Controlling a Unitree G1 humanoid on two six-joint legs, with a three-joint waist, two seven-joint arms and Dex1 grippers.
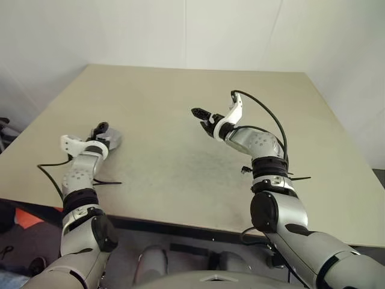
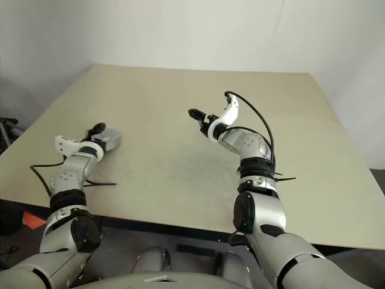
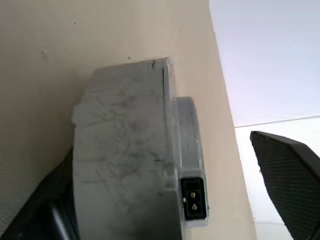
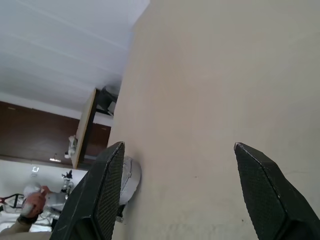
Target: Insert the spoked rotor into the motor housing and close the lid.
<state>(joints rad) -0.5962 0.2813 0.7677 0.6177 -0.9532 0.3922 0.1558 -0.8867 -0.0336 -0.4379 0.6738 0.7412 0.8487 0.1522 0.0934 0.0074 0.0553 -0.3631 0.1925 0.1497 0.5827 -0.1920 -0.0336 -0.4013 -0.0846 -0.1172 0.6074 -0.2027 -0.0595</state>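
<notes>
I see the motor housing (image 3: 125, 150), a scuffed grey metal cylinder, lying flat at the tabletop's (image 1: 180, 120) left edge between my left tool's (image 1: 101, 130) released fingers; my right tool (image 1: 202, 118) hovers spread, empty.

Scratched matt grey metal motor housing (image 3: 125, 160)

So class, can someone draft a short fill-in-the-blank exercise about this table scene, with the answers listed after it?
1. The grey motor housing rests on the ____.
2. The housing lies next to the robot's ____ end effector.
3. The right end effector hangs over bare tabletop with its fingers ____.
4. The housing sits near the table's ____ edge.

Missing words: table; left; open; left
</notes>
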